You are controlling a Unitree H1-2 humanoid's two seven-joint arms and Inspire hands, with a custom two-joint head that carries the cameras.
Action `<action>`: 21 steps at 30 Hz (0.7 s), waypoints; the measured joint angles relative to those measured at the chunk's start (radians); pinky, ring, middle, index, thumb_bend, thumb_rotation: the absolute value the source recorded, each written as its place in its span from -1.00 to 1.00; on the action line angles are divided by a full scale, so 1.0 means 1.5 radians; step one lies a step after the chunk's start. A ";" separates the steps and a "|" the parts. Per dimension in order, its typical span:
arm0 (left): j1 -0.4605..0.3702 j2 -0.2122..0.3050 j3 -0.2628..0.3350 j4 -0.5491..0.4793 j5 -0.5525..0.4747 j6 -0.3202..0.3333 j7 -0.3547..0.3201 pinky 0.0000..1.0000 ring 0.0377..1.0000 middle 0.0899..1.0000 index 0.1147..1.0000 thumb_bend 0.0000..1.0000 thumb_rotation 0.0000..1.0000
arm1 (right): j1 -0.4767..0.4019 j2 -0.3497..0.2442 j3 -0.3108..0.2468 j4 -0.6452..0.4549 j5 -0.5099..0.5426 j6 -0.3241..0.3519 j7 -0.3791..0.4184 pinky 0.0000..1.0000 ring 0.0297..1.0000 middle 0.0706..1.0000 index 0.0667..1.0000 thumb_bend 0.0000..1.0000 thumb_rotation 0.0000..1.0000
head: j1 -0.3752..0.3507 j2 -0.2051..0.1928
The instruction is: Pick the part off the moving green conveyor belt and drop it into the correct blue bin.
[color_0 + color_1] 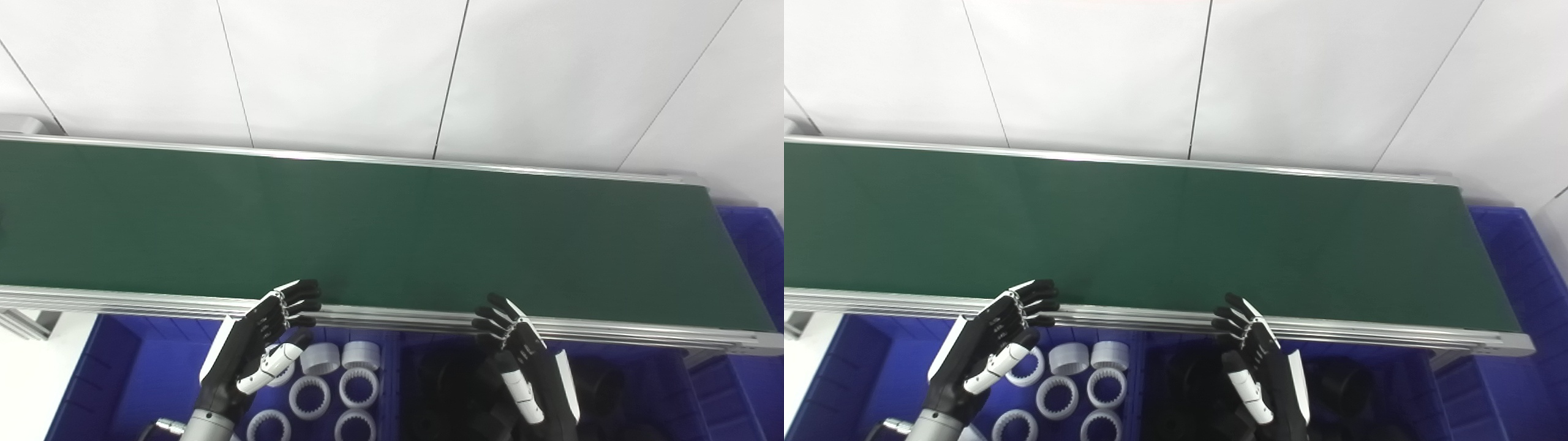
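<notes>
I see no part on the green conveyor belt [380,226]; its surface runs bare from the left edge of my view to its right end, so I cannot say where the part to pick is. The belt is framed by a silver far rail [367,158] and a silver near rail [392,315], with a white panelled wall [343,67] behind it.

My left hand [257,343] holds nothing, fingers spread and loosely curled, its dark fingertips [306,294] over the near rail at the belt's edge. My right hand [527,361] is likewise empty with fingers apart, its tips just at the near rail. The two hands are well apart, leaving a wide gap of belt edge between them.

Below the rail, the left blue bin [122,367] holds white toothed rings [309,395] lying near my left hand. The middle blue bin [395,380] beneath my right hand holds black parts [453,392], hard to make out. Another blue bin [756,245] sits just past the belt's right end.
</notes>
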 measured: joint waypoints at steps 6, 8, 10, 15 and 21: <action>0.000 0.000 0.000 0.000 0.000 0.000 0.000 0.35 0.48 0.53 0.59 0.48 0.17 | 0.000 0.000 0.000 0.000 0.000 0.000 0.000 0.32 0.46 0.51 0.68 0.39 0.59 | 0.000 -0.001; 0.000 0.000 0.000 0.000 0.000 0.000 0.000 0.35 0.47 0.53 0.60 0.47 0.17 | 0.000 0.000 0.000 0.000 0.000 0.000 0.000 0.32 0.45 0.51 0.68 0.37 0.60 | 0.000 -0.001; 0.000 0.000 0.000 -0.001 0.000 0.000 0.000 0.35 0.47 0.54 0.60 0.47 0.16 | 0.000 0.000 0.000 0.000 -0.001 0.000 0.000 0.31 0.45 0.51 0.68 0.37 0.60 | 0.000 -0.001; 0.000 0.000 0.000 -0.001 0.000 0.000 0.000 0.33 0.46 0.53 0.59 0.45 0.13 | 0.000 0.000 0.000 0.000 -0.001 0.000 0.000 0.32 0.45 0.51 0.68 0.40 0.60 | -0.001 -0.002; 0.000 0.000 0.001 -0.001 0.000 0.000 0.000 0.32 0.45 0.52 0.58 0.48 0.16 | 0.001 0.000 0.001 0.000 0.001 0.000 0.000 0.32 0.45 0.52 0.68 0.37 0.59 | -0.001 -0.002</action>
